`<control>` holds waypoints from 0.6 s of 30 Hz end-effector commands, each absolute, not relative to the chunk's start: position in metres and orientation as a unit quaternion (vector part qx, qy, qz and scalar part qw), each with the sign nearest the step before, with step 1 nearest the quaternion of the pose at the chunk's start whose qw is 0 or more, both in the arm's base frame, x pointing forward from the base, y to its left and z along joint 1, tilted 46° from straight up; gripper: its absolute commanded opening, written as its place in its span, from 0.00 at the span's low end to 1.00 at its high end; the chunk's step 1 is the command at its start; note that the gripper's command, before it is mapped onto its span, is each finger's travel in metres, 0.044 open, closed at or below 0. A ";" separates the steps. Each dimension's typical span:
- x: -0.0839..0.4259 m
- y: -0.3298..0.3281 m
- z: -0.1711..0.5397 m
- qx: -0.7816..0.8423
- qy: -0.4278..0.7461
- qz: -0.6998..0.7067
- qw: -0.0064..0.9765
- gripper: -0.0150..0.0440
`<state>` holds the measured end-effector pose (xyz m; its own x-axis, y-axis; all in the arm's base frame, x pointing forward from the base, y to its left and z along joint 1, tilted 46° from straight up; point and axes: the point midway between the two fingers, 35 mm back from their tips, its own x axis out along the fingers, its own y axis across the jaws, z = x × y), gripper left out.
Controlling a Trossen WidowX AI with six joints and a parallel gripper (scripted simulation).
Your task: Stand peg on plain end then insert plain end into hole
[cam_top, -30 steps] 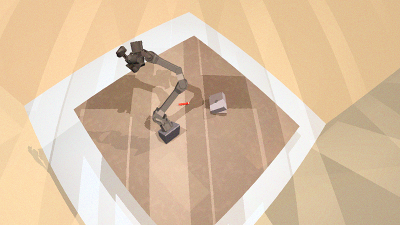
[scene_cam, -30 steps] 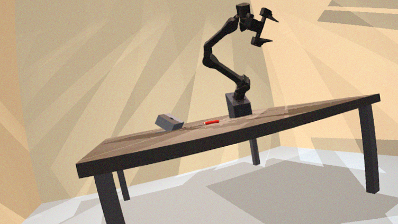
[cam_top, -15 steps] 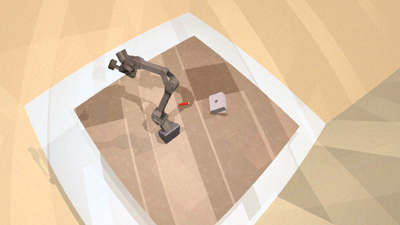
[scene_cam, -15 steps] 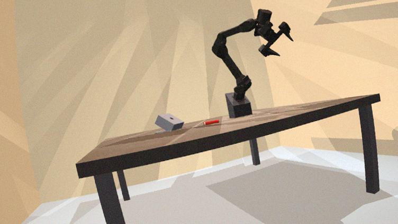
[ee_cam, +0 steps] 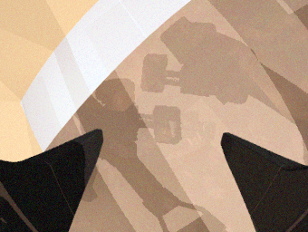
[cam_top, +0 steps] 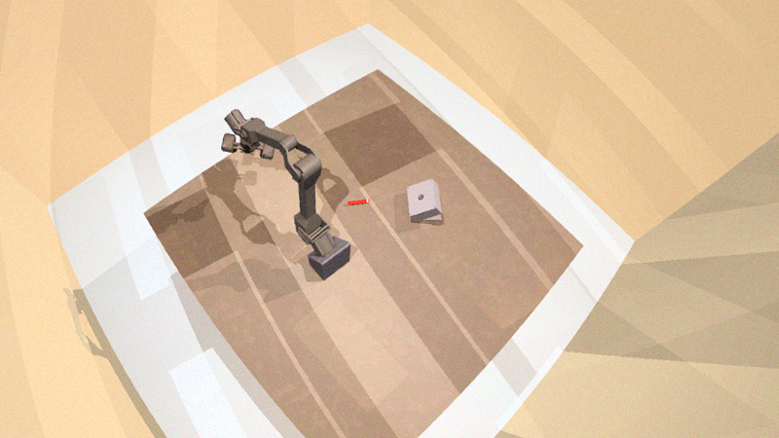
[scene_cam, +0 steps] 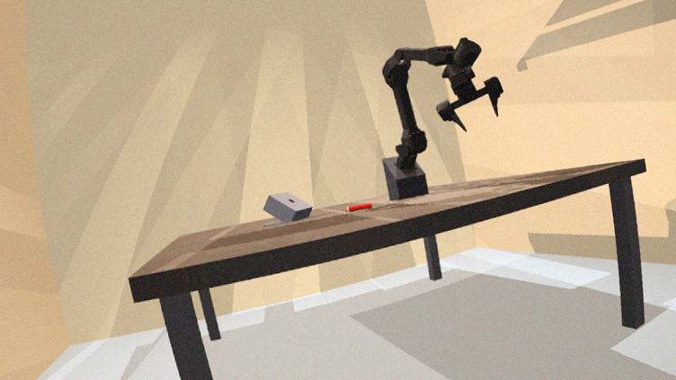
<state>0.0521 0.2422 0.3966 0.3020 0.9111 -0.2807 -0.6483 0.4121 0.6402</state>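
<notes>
So there's one robot arm, one red peg and one block with a single hole in it. Also one table, four legs as far as I can tell, since the near-left one gets cut off.

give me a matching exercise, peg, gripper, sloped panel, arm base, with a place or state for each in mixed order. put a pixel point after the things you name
1. peg point(cam_top: 358, 202) point(scene_cam: 359, 207)
2. gripper point(cam_top: 248, 148) point(scene_cam: 480, 122) point(ee_cam: 162, 137)
3. sloped panel point(cam_top: 416, 205) point(scene_cam: 298, 203)
4. arm base point(cam_top: 332, 263) point(scene_cam: 409, 187)

A. open, raised above table height
B. dark block under the arm
C. red, lying flat
D. pale grey, hole in its face

1-C, 2-A, 3-D, 4-B
</notes>
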 end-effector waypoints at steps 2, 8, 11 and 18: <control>0.077 0.254 0.369 0.179 0.339 0.460 0.801 1.00; 0.114 0.261 0.333 0.149 0.378 0.407 0.818 1.00; 0.133 0.260 0.315 0.139 0.400 0.379 0.823 1.00; 0.177 0.249 0.272 0.130 0.457 0.315 0.822 1.00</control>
<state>0.1610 0.2540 0.2911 0.3985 0.6759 -0.6200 -0.4420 0.7338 0.5159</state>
